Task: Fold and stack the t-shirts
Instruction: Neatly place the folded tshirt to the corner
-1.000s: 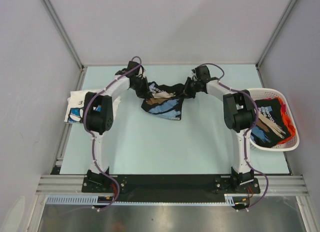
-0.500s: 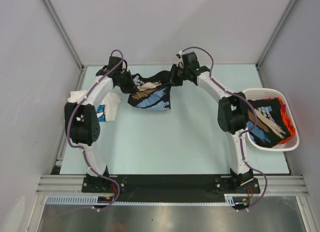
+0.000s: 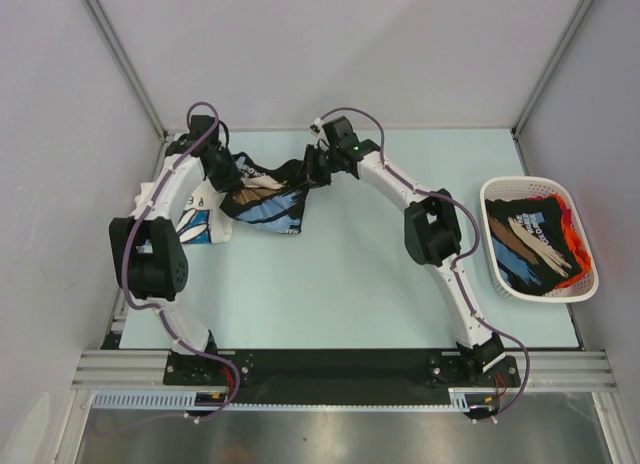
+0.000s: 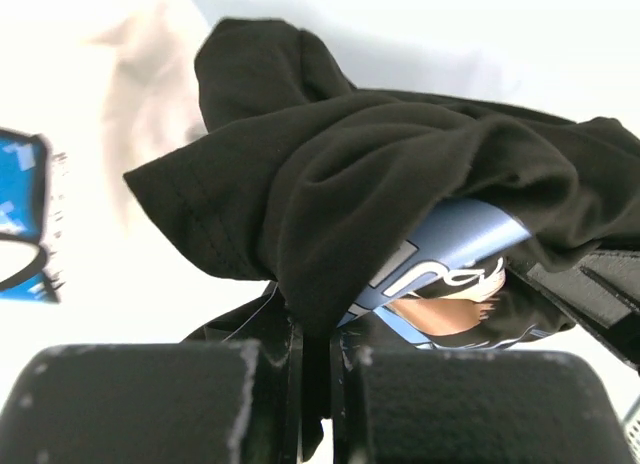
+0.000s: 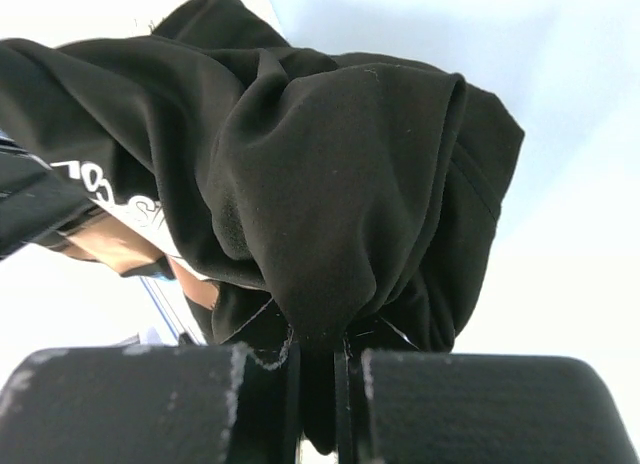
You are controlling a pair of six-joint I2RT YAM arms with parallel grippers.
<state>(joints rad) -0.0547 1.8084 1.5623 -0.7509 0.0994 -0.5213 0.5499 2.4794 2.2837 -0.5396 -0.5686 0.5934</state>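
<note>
A dark printed t-shirt (image 3: 268, 196) with blue, tan and white print hangs bunched between both arms over the far left of the table. My left gripper (image 3: 226, 174) is shut on its left end, black cloth (image 4: 330, 199) pinched between the jaws. My right gripper (image 3: 313, 170) is shut on its right end, a black fold (image 5: 320, 174) squeezed between the jaws. A white t-shirt (image 3: 196, 216) with blue print lies flat beneath the left arm at the table's left edge. More t-shirts (image 3: 530, 246), dark printed and orange, are piled in the basket.
A white slotted basket (image 3: 590, 284) stands at the table's right edge. Grey walls close in the table on three sides, and the arms' bases sit on the black rail at the near edge.
Both arms have carried the dark shirt leftward across the far side of the table, so it now hangs beside and partly over the white shirt. Both grips stayed shut.
</note>
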